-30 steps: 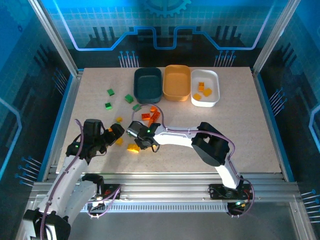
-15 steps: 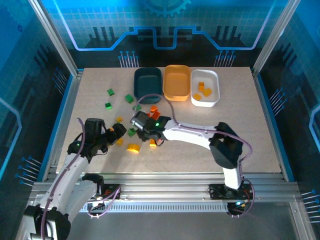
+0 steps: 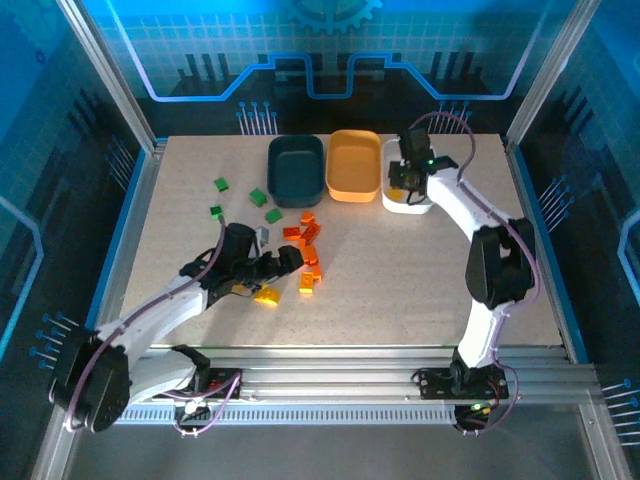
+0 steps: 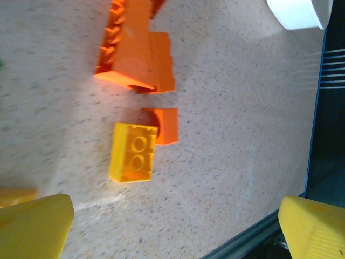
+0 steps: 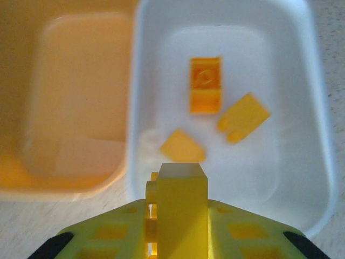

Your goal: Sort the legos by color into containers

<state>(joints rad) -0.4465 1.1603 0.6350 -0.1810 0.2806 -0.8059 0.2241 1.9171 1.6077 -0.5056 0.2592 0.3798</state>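
The right gripper (image 3: 408, 180) hangs over the white rounded plastic bin (image 3: 436, 172). From above, the wrist hides its tips. The wrist view shows the fingers (image 5: 108, 237) pinching a small yellow-orange plastic brick (image 5: 182, 183), whose lower part is lost between them. Ahead of those fingers three more yellow-orange pieces (image 5: 205, 85) lie blurred on the white bin's floor. To the fingers' left stands the orange plastic bin (image 5: 81, 97), its far end cut off by the frame.

The left gripper (image 3: 285, 262) sits low over the speckled bench (image 3: 420, 290) with its fingers (image 4: 35, 224) spread wide. Only their yellow tips show, at the lower corners of the wrist view. Between them and a little ahead lies a yellow studded brick (image 4: 133, 152), touching a smaller red-orange brick (image 4: 164, 125) at one corner. Farther ahead is a heap of red-orange bricks (image 4: 137, 51), cropped by the upper edge. A yellow sliver (image 4: 16, 195) beside one finger is too cropped to identify, and so is a white rounded shape (image 4: 299, 12) in the far corner.

Seen from above, small green bricks (image 3: 258, 197) lie scattered beyond the left fingers, some between them and the dark teal plastic bin (image 3: 296, 142).
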